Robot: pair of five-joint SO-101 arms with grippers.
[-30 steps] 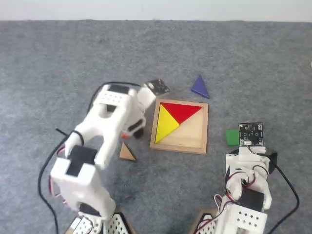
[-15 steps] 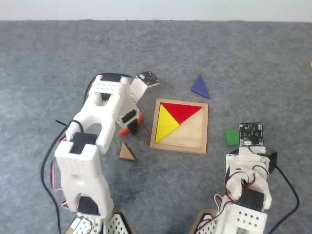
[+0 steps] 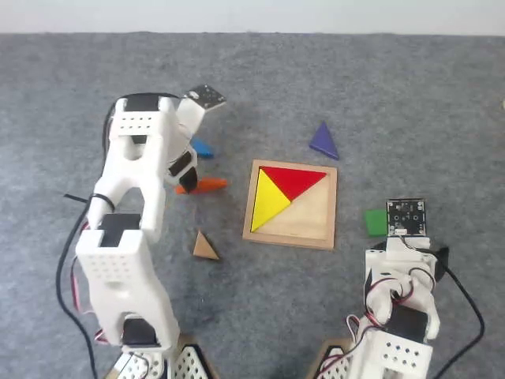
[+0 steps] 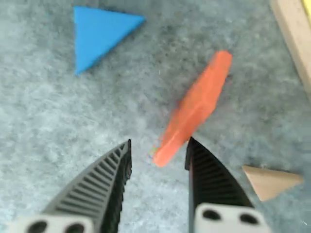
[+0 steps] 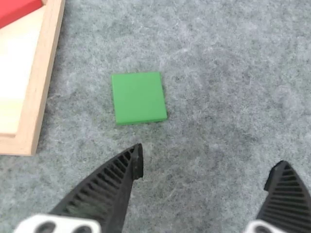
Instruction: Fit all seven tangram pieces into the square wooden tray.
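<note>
Green square [image 5: 139, 97] down at our end, see it? Flat on the grey felt [image 3: 394, 95], just past the tips of the right gripper [image 5: 209, 160].

Holding anything, that one?

Nothing. Its jaws stand wide apart over bare felt. The square lies beyond them, closer to one finger than the other and apart from both. The wooden tray [image 5: 38, 97] has its rim just beside the square.

What's in the tray?

A red triangle [image 3: 292, 180] and a yellow triangle [image 3: 268, 201], edge to edge, filling the far and left part. The rest of the floor is bare wood. A tan triangle [image 3: 205, 247] sits on the felt off the tray's near left corner.

And the left gripper [image 4: 158, 145]?

Farther back, left of the tray. Its jaws are parted a moderate way, much narrower than the right one's, and grip nothing. The orange parallelogram [image 4: 194, 109] lies on the felt with its near end between the two fingertips, closer to one. I can't tell whether it touches that finger. Its other end points towards the tray.

Beyond that?

A blue triangle [image 4: 99, 31] past the orange piece, apart from it. Then a purple triangle [image 3: 323, 140] on the felt behind the tray's far edge.
</note>
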